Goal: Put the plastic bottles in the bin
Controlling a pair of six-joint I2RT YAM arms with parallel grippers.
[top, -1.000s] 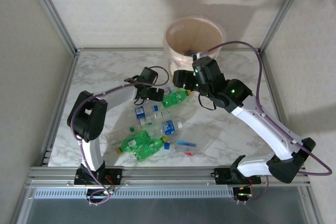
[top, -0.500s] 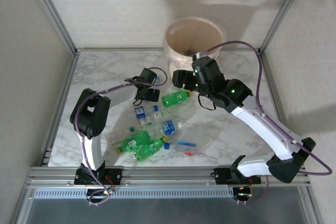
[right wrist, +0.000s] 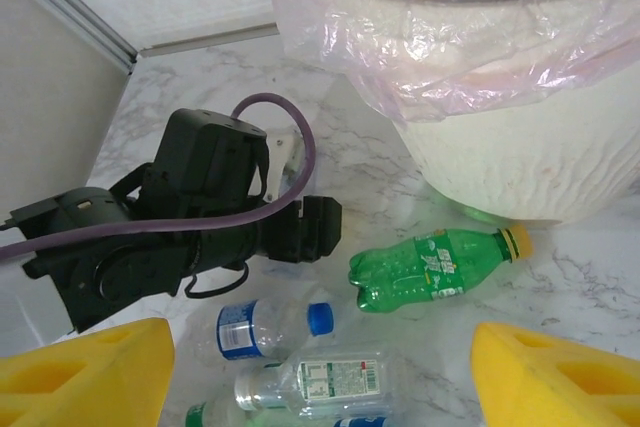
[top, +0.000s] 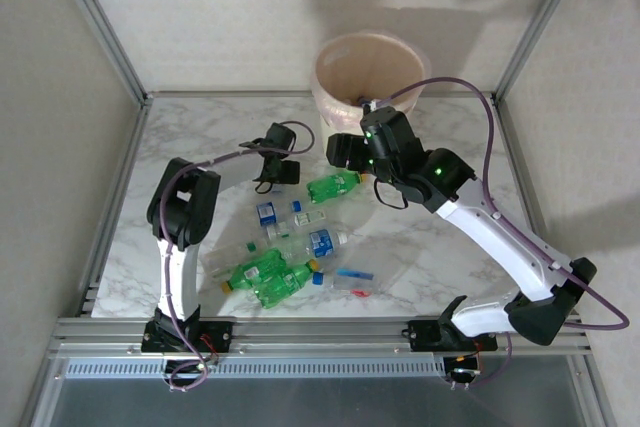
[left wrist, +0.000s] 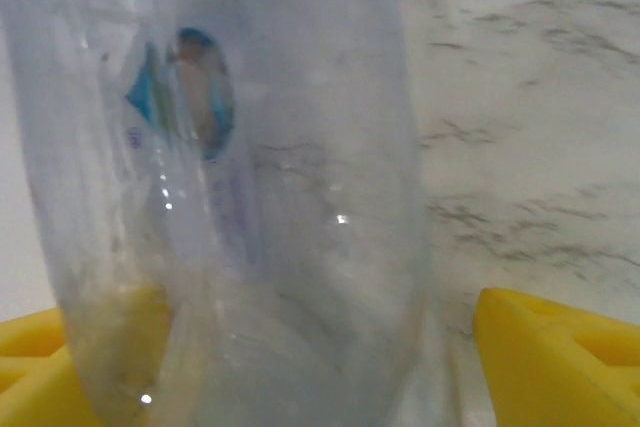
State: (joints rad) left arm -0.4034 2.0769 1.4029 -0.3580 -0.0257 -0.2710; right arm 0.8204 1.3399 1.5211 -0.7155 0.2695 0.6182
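A pick-up is in hand on the left side. A clear plastic bottle with a blue-printed label [left wrist: 250, 197] fills the space between the yellow fingers [left wrist: 555, 357] of the left gripper [left wrist: 270, 347], so near the wrist camera that it is blurred. One finger is overlapped by the bottle's wall. Between the bottle and the other finger a thin strip of the white marble-patterned table [left wrist: 520, 147] can be seen. The jaws are therefore judged to stand open around the bottle, with no firm hold made yet.

The right gripper [right wrist: 320, 347] is held with its fingers spread wide and nothing between them. Ahead of those fingers a green plastic bottle with a yellow cap [right wrist: 430, 267] lies on its side. Just beyond it, up and to the right, stands the round cream-beige bin with a pinkish bag liner [right wrist: 480, 137]. A clear bottle with a blue cap [right wrist: 262, 329] lies closer in, towards the left finger.

With many bottles seen on the table, the task is judged far from finished. Next, the left jaws would need to be brought together until the clear bottle is pinned. It would then be lifted and carried over the bin's rim. The right arm, which sits between that bottle and the bin, must be cleared on the way.
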